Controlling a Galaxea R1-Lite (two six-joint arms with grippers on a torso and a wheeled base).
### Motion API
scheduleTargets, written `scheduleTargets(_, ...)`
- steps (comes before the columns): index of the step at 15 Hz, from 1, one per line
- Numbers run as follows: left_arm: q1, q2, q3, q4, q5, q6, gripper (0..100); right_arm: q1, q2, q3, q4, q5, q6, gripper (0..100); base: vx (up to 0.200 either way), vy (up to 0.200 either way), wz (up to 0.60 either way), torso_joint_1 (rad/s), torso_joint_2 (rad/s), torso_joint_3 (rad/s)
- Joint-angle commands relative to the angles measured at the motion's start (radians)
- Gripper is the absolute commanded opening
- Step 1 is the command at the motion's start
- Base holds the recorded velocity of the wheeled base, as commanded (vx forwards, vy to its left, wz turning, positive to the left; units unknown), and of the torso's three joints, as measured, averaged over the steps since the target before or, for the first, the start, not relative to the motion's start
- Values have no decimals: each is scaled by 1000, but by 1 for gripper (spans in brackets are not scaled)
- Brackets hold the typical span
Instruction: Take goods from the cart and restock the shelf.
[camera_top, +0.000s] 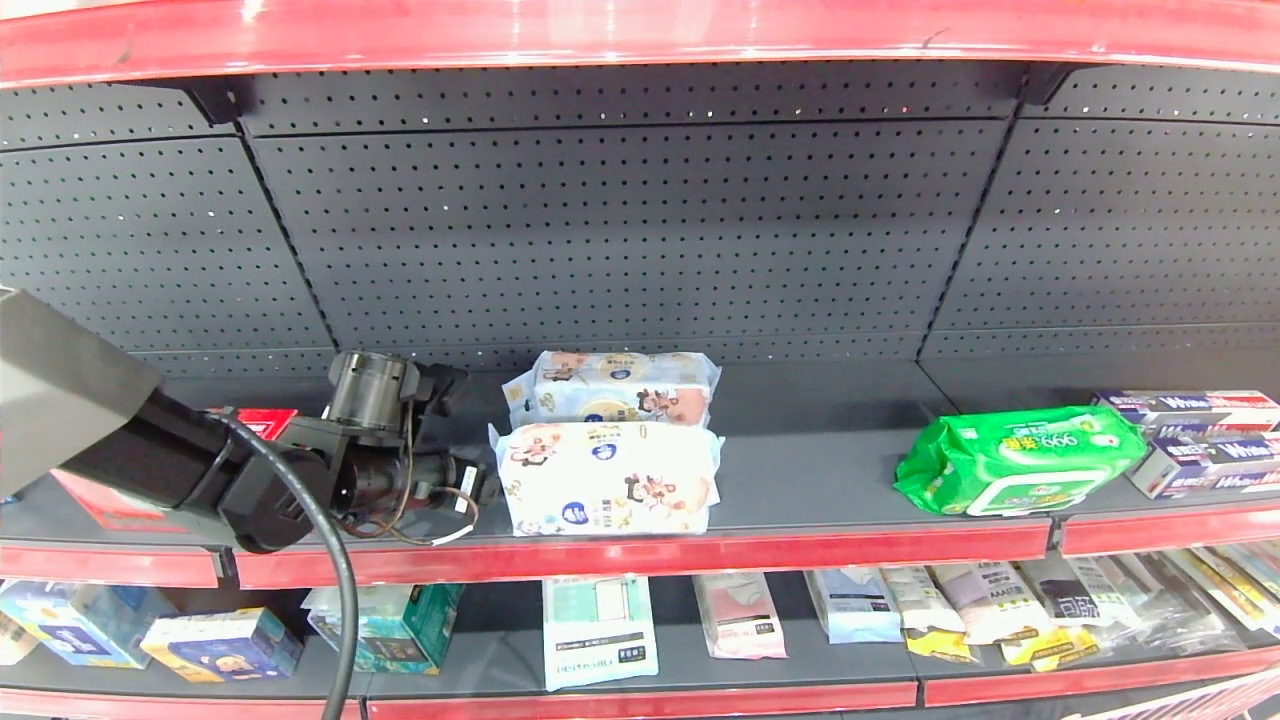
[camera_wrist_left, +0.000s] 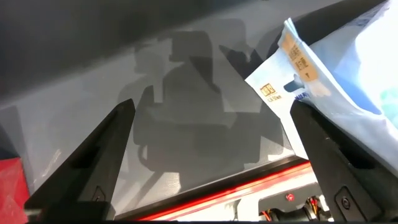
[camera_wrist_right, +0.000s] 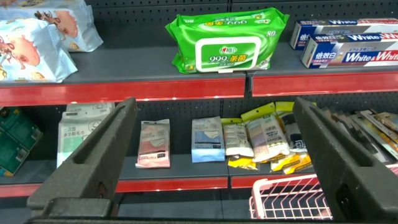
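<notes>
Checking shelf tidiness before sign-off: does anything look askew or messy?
The green wipes pack lies slightly angled to the shelf edge, and the small packets on the lower shelf are heaped crookedly.

We saw a green wipes pack (camera_top: 1020, 458) at the right of the frame, with blue-and-white boxes (camera_top: 1210, 450) just beside it at the far right edge. Flat packets (camera_top: 740, 615) lay in a row along the bottom, tissue boxes (camera_top: 222, 645) at lower left, and a red box (camera_top: 255, 422) at middle left.
</notes>
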Motion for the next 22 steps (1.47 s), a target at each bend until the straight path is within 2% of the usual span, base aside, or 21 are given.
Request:
scheduleTargets(1,-6,1,-7,0,0,0,100,0,1,0,0,0,0,100,0,0,0,0,0,0)
scheduleTargets(18,-17,0,-13,-1,0,-2,100,0,1,0,0,1,0,100,0,0,0,0,0,0)
scheduleTargets(20,-3,-19,1,-1,2,-2,100,0,1,0,0,0,0,100,0,0,0,0,0,0)
scheduleTargets(22,46,-94,49,3,0,2,100,0,1,0,-1,0,0,100,0,0,0,0,0,0)
